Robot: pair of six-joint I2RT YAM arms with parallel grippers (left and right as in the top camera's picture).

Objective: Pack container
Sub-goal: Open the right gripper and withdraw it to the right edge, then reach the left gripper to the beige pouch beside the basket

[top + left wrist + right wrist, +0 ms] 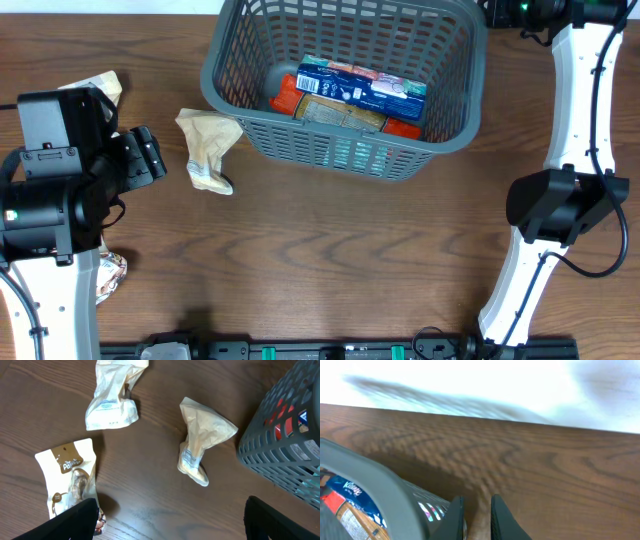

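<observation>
The container (340,150) is a dark grey slotted basket at the top centre of the table. It holds a blue tissue pack (365,88), a red packet (284,95) and a brownish packet (340,113). A crumpled beige packet (208,148) lies on the table just left of the basket and also shows in the left wrist view (202,440). My left gripper (150,155) is open and empty, left of that packet, above the table (170,520). My right gripper (472,520) is shut and empty, just outside the basket's rim (375,485) at its far right corner.
A white crumpled packet (112,395) and a white pouch with a brown logo (70,480) lie on the table left of the beige one. The left arm partly covers them in the overhead view (105,85) (110,275). The white right arm (580,60) stands along the right side.
</observation>
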